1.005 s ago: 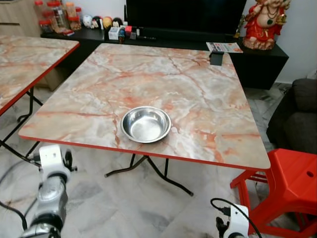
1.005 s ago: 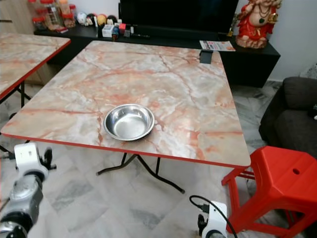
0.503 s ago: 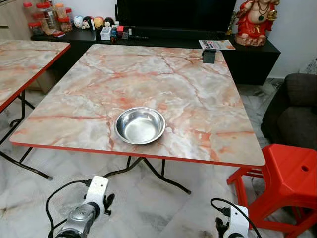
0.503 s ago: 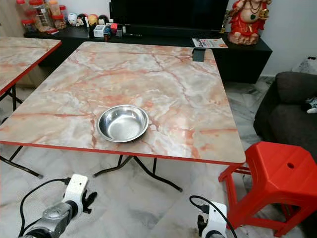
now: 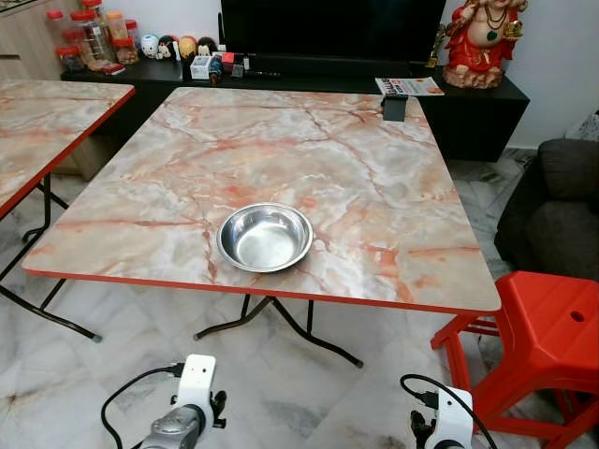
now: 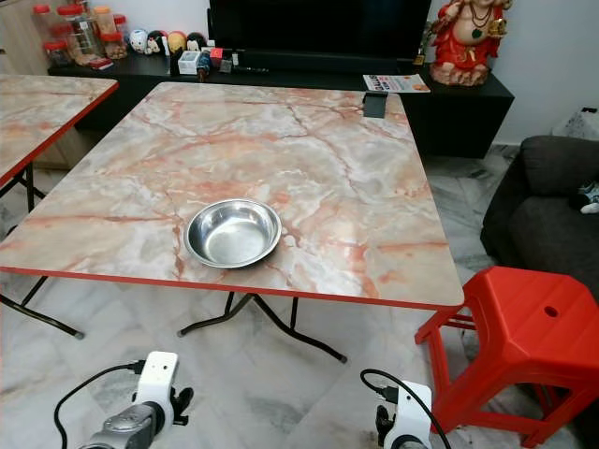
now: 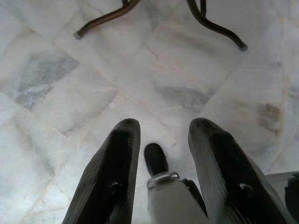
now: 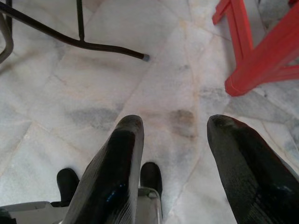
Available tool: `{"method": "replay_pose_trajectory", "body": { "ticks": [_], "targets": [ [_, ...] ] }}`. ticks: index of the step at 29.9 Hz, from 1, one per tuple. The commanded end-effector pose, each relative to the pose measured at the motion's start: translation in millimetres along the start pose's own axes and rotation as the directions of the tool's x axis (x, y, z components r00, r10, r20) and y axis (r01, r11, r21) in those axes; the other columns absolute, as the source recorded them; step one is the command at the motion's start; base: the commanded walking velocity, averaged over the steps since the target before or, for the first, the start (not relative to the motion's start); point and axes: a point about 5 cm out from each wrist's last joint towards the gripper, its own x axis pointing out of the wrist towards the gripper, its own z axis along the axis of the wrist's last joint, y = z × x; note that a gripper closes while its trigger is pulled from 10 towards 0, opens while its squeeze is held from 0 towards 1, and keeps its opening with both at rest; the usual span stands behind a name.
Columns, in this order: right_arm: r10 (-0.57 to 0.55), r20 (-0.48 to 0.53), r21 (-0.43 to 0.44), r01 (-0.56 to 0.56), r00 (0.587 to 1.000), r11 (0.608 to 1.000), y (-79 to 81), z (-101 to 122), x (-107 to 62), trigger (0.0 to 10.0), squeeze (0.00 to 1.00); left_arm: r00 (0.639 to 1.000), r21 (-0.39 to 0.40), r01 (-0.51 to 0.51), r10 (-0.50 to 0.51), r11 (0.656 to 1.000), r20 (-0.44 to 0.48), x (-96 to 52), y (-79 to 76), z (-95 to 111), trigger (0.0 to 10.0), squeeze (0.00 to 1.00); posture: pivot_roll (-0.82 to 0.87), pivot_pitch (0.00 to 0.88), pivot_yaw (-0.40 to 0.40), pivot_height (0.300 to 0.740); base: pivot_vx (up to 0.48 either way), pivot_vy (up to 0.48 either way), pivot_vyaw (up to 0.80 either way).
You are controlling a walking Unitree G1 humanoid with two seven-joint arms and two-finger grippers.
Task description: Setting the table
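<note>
Steel bowl point(image 5: 265, 237) sits empty on the marble table point(image 5: 328, 140); we see left gripper point(image 7: 161, 135) and right gripper point(image 8: 174, 135) spread wide, holding nothing.

My left gripper point(image 7: 161, 140) points down at the pale marble floor point(image 7: 70, 93), its two black fingers point(image 7: 112, 182) spread apart with nothing between them. Through the gap I see part of the robot's own body, a black tip point(image 7: 155, 158) above a grey piece. Farther along the floor stand two dark curved table legs point(image 7: 212, 25), feet resting on the tiles.
</note>
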Motion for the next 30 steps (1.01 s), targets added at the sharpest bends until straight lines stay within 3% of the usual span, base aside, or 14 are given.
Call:
{"method": "replay_pose_trajectory", "body": {
  "ticks": [1, 10, 15, 26, 30],
  "targets": [
    [-0.013, 0.007, 0.001, 0.013, 1.000, 1.000, -4.1, -1.1, -1.0, 10.0, 0.00, 0.999, -0.005, -0.005, 0.005, 1.000, -0.040, -0.8, -2.1, -8.0, 10.0, 0.00, -0.07, 0.000, 0.001, 0.740, 0.000, 0.000, 0.00],
    [-0.014, -0.003, 0.008, 0.014, 1.000, 1.000, -1.2, -4.8, -1.6, 10.0, 0.00, 0.996, -0.041, -0.037, 0.034, 0.998, -0.081, -3.0, -1.6, -19.5, 10.0, 0.00, -0.08, 0.000, 0.009, 0.740, 0.000, 0.000, 0.00],
    [-0.009, -0.001, -0.018, 0.009, 1.000, 1.000, -2.4, -3.5, -1.4, 10.0, 0.00, 0.997, -0.071, -0.041, 0.036, 0.997, -0.065, -3.2, -1.7, -18.9, 10.0, 0.00, -0.07, 0.000, -0.007, 0.740, 0.000, 0.000, 0.00],
    [-0.028, -0.001, 0.010, 0.028, 1.000, 1.000, -6.0, 0.4, -0.3, 10.0, 0.00, 0.996, -0.095, -0.060, 0.054, 0.994, -0.065, -3.4, 0.3, -19.1, 10.0, 0.00, -0.07, 0.000, -0.008, 0.740, 0.000, 0.000, -0.17],
    [-0.034, -0.010, 0.013, 0.034, 0.999, 0.999, -7.5, -3.2, -1.3, 10.0, 0.00, 0.995, -0.085, -0.073, 0.067, 0.994, -0.072, -3.8, 3.5, -19.4, 10.0, 0.00, -0.06, 0.000, -0.004, 0.740, 0.000, 0.480, -0.19]
  ]
}}
